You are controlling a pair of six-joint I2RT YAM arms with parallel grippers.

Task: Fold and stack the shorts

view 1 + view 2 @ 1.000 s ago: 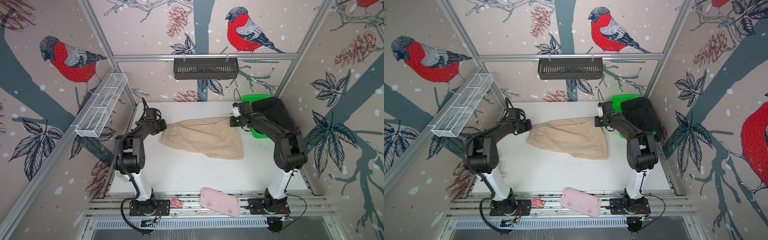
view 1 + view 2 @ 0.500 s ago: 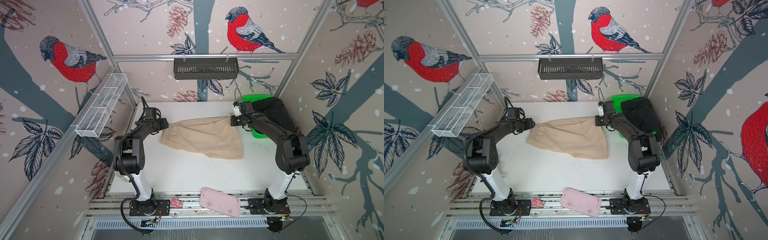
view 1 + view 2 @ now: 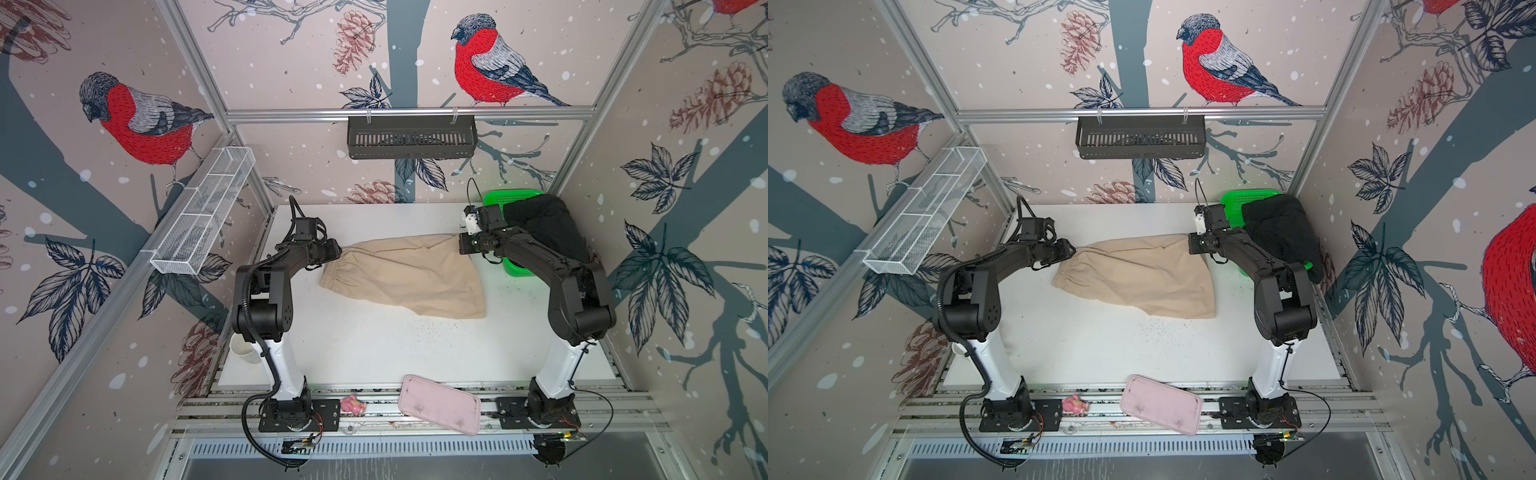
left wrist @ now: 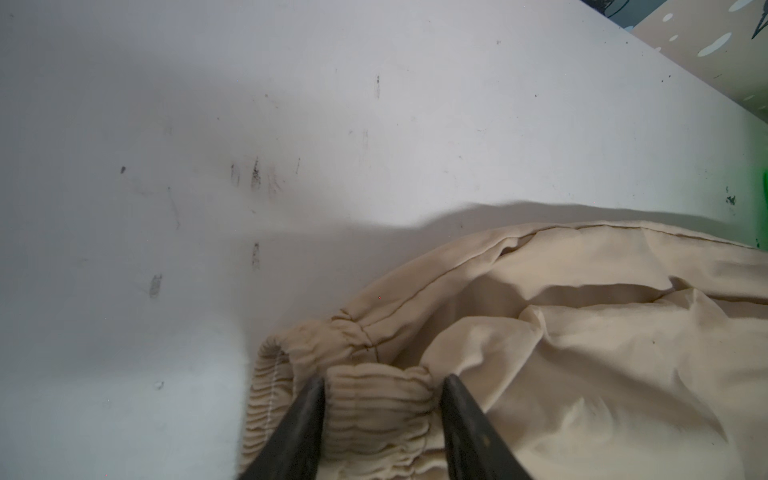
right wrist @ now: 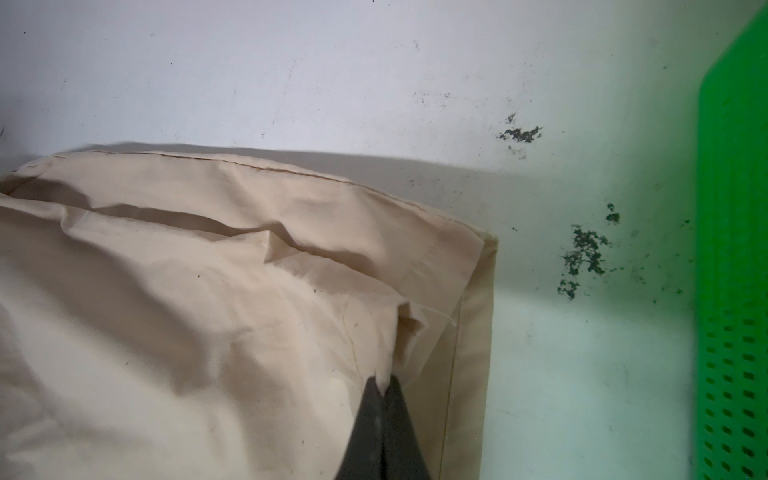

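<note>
White tabletop [image 3: 374, 345]: the beige cloth shorts with gathered elastic waist [image 3: 407, 274] lie flat between both pincers. The left pincer [image 4: 384, 380], clamped a second ago, now stands parted astride the waistband; the right pincer [image 5: 383, 380] stays pinched on the hem corner. Likely the fold is laid; the black cloth shorts [image 3: 548, 224] wait behind the right pincer.

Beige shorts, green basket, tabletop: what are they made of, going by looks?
Beige shorts: woven cloth, likely cotton, matte; soft creases, stitched seams, gathered elastic waistband.
Green basket: moulded plastic, smooth; even rows of slots, uniform bright colour.
Tabletop: hard, smooth white board, maybe laminate or painted; scuffed with dark marks, core not visible.
</note>
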